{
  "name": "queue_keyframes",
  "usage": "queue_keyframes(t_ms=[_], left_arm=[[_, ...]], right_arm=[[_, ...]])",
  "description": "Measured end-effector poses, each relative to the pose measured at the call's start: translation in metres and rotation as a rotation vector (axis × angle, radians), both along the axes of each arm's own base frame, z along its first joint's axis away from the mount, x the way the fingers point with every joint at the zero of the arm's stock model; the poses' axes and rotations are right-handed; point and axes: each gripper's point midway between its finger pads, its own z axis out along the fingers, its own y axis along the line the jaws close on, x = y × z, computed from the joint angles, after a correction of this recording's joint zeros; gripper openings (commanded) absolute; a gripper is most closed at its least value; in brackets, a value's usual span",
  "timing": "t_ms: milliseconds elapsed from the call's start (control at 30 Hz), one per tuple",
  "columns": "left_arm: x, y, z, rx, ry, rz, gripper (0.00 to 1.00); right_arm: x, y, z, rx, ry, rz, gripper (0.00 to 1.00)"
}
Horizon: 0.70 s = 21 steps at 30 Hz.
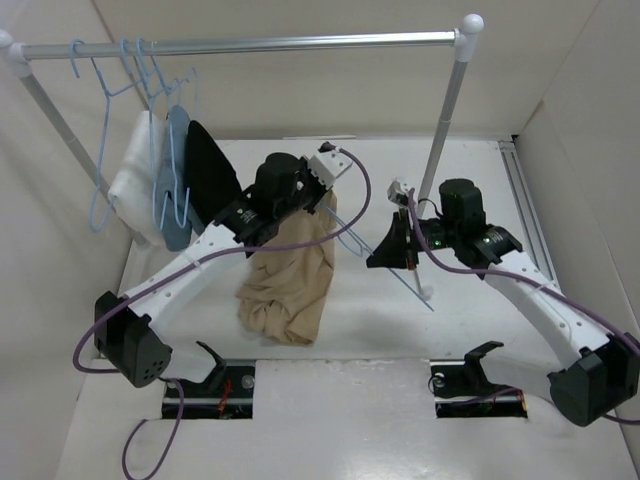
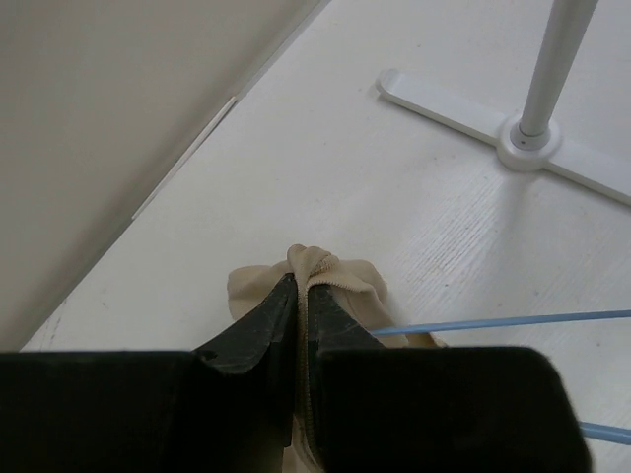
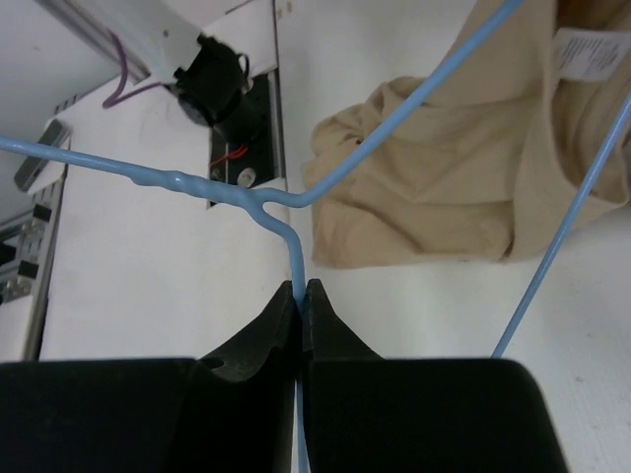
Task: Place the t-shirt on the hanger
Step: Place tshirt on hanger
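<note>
Right pincer (image 3: 303,288) clamps the hanger (image 3: 177,182), left pincer (image 2: 296,283) clamps the t-shirt (image 2: 340,274). Best slide the hanger slowly into the neck.

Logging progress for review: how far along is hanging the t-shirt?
Done: both things are gripped. In hand: the left gripper pinches the t-shirt by a bunched edge; the right gripper clamps the hanger near its neck. Left: the shirt hangs bunched, shoulders not yet over the wire.

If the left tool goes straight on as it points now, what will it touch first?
Probably the table, just past the t-shirt that the left tool pinches; the rack foot lies off right. Depth unclear.
</note>
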Motion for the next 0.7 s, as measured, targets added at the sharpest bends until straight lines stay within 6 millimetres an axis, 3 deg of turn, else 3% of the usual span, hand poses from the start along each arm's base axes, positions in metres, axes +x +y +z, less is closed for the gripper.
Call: queue_keyframes(t_ms=[133,267,467,600,700], left_arm=[[-0.005,-0.006,0.001,-0.001,-0.004,0.005,0.0],[0.0,0.004,0.007,-0.005,-0.022,0.075,0.0],[0.002,0.018,0.033,-0.079,-0.06,0.162,0.0],[-0.007,0.015,0.052,-0.144,-0.048,0.142,0.0],[-0.02,0.01,0.054,-0.164,-0.015,0.085,0.0]], right_arm=[[0.024,0.007,0.008,0.035,0.005,-0.069,0.0],[0.043,0.014,0.022,0.065,-0.015,-0.1,0.0],[0.057,0.02,0.046,0.128,-0.082,-0.127,0.0],[0.066,0.021,0.049,0.19,-0.112,-0.159,0.0],[0.077,0.022,0.045,0.244,-0.112,-0.201,0.0]])
